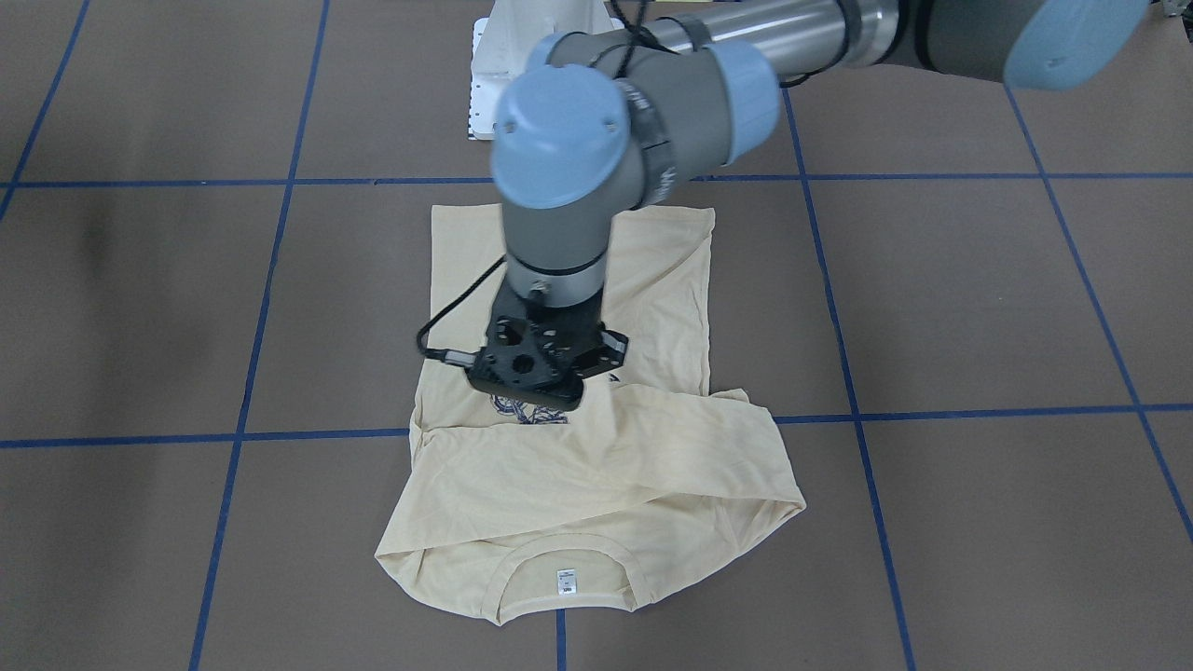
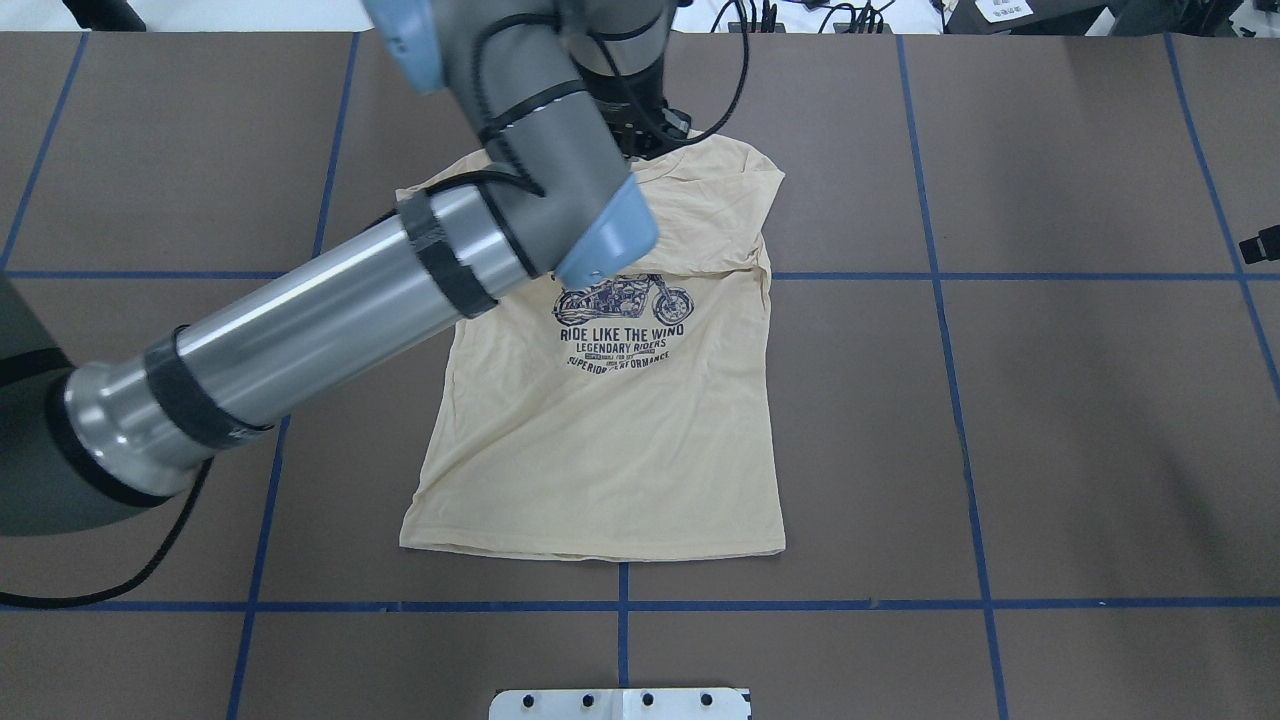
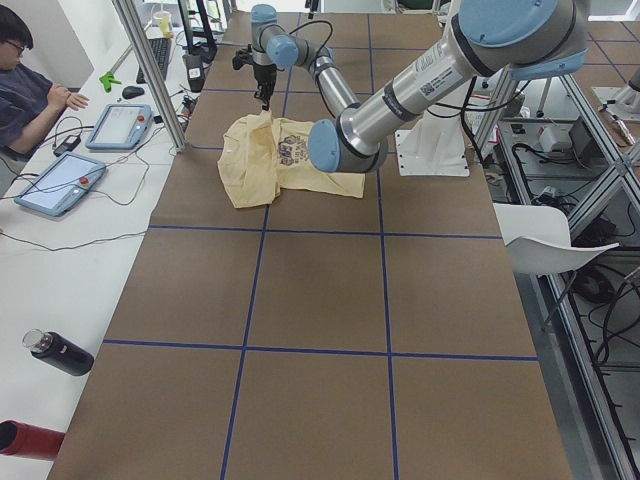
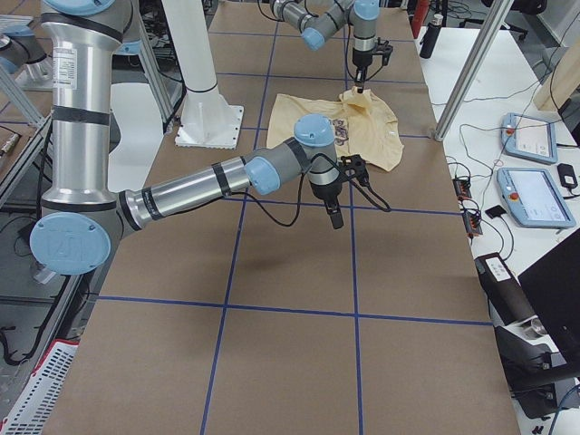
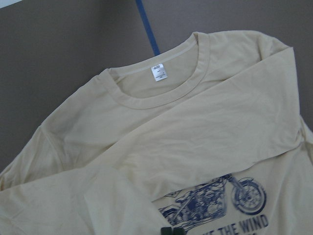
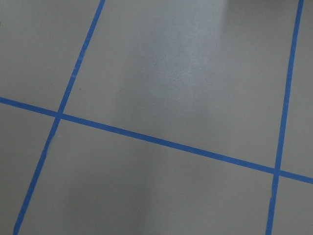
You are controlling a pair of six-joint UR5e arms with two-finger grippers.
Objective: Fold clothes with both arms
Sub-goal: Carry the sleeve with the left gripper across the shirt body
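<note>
The pale cream-yellow T-shirt (image 2: 600, 440) lies flat on the brown table, print side up, its navy motorcycle print (image 2: 620, 320) in the middle. Its collar and white neck label (image 1: 565, 581) are at the side far from the robot, with a sleeve folded across the chest (image 1: 596, 447). My left gripper (image 1: 545, 387) points down over the upper chest with its fingertips (image 5: 171, 231) together, and the fabric rises to a small peak under it (image 3: 262, 112). My right gripper (image 4: 336, 218) hangs over bare table well away from the shirt. I cannot tell whether it is open or shut.
The white pedestal base (image 1: 522, 56) stands behind the shirt's hem. Blue tape lines cross the brown table (image 6: 161, 142). An operator (image 3: 25, 90), tablets (image 3: 60, 185) and a black bottle (image 3: 60, 352) are on the side bench beyond the table's far edge.
</note>
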